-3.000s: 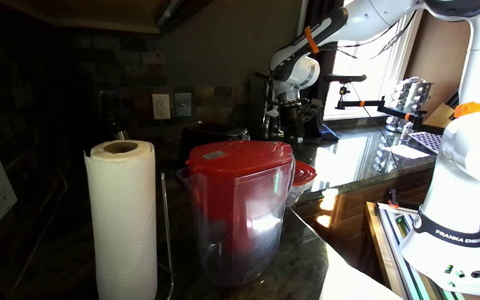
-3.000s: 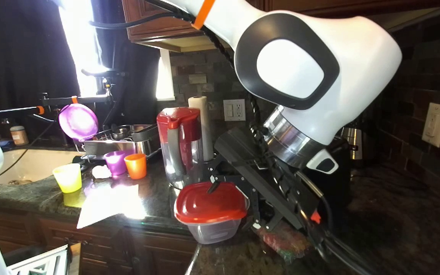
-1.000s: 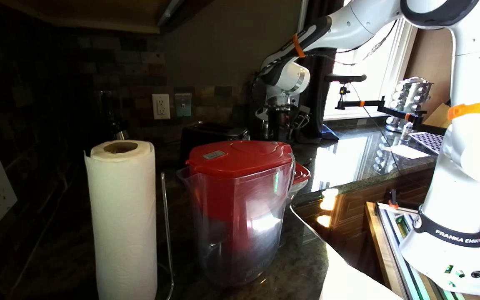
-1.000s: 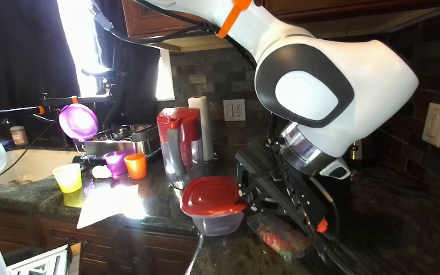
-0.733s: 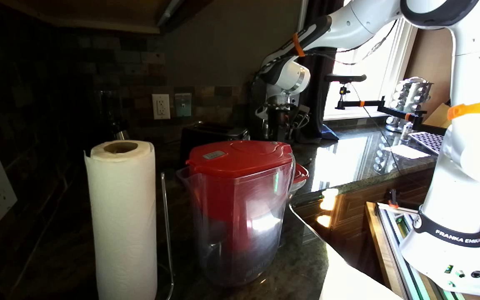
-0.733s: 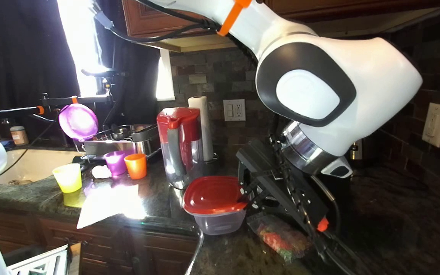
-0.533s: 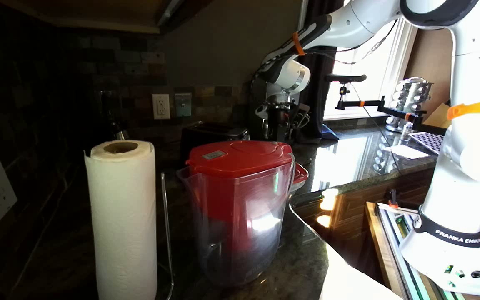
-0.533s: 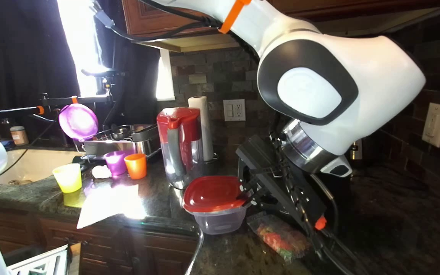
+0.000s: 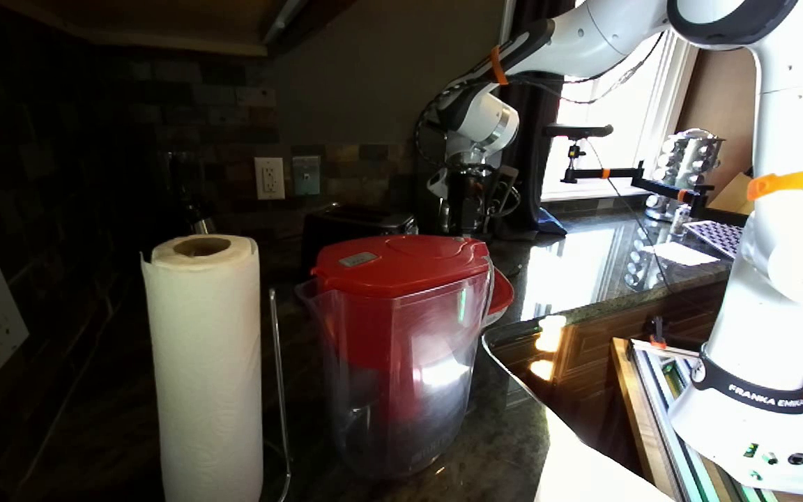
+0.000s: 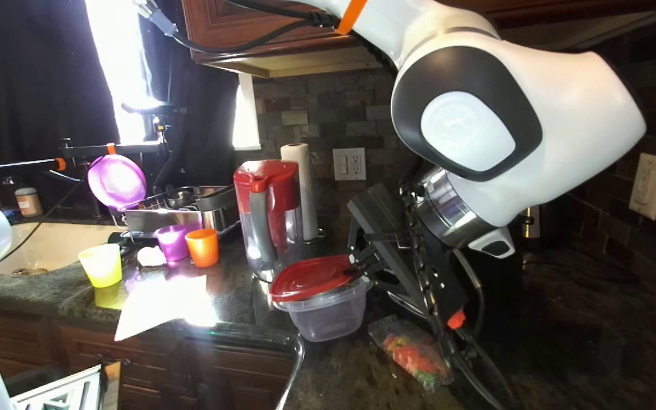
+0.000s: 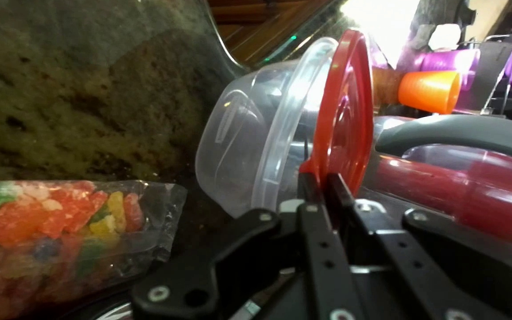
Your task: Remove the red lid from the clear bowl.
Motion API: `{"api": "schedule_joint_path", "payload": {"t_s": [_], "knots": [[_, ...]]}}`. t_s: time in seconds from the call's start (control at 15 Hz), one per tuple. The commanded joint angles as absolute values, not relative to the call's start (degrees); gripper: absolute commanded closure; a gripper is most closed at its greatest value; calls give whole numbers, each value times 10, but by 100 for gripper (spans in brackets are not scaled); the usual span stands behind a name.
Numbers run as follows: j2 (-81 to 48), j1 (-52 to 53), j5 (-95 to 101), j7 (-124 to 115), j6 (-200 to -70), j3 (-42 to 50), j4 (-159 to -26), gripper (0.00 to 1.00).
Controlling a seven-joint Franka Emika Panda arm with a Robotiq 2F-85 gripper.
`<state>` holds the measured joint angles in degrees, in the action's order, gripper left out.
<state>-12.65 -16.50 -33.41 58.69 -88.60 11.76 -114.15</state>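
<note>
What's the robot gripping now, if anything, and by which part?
The red lid, pinched between the fingers by the bit of rim lowest in the wrist view.

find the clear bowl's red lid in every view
In an exterior view: red lid right of centre, partly hidden behind the red-topped pitcher.
In an exterior view: red lid below centre, tilted.
Wrist view: red lid upper right of centre, in the claw.
Shared landmark: red-topped pitcher.

Lid (image 10: 308, 279) over bowl (image 10: 328, 318), pitcher (image 10: 283, 219) — just beside
</note>
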Motion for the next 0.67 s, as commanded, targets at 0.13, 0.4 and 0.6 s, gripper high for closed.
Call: {"api": "schedule_joint_path", "payload": {"t_s": [0.13,0.4,0.6], "knots": [[-152,-177,-388,564,-853,115,-1121,98],[-163,-182,-412,551,-836,116,-1112,98],[-172,-189,-434,542,-806,117,-1105,98]]}}
